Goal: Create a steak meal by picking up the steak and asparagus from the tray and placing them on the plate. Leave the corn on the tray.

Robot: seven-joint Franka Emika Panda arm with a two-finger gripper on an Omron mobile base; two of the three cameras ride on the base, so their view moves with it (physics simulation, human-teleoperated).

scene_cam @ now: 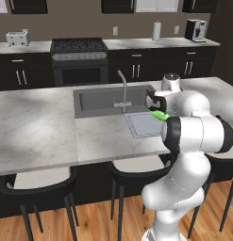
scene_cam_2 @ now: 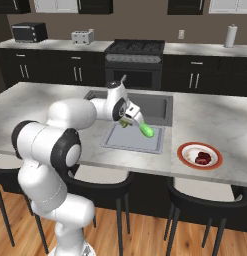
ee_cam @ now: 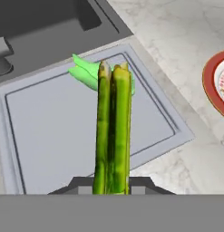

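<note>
My gripper (scene_cam_2: 135,122) hangs over the pale grey tray (scene_cam_2: 126,143), shut on the asparagus (scene_cam_2: 145,131). In the hand view the asparagus (ee_cam: 113,131) runs as dark green stalks straight up from the gripper (ee_cam: 112,187). The bright green corn (ee_cam: 88,72) lies on the tray (ee_cam: 59,136) at its corner nearest the sink. The steak (scene_cam_2: 202,159) rests on the red-rimmed plate (scene_cam_2: 184,151), on the counter to the right of the tray. The plate's rim (ee_cam: 209,84) shows at the right edge of the hand view. From the left base view, the gripper (scene_cam: 158,110) with the asparagus (scene_cam: 159,116) is above the tray (scene_cam: 140,124).
The dark sink basin (scene_cam: 101,100) with its faucet (scene_cam: 123,88) borders the tray on the far side. Black stools (scene_cam: 40,186) stand under the island's near edge. A stove (scene_cam: 79,59) and cabinets line the back wall.
</note>
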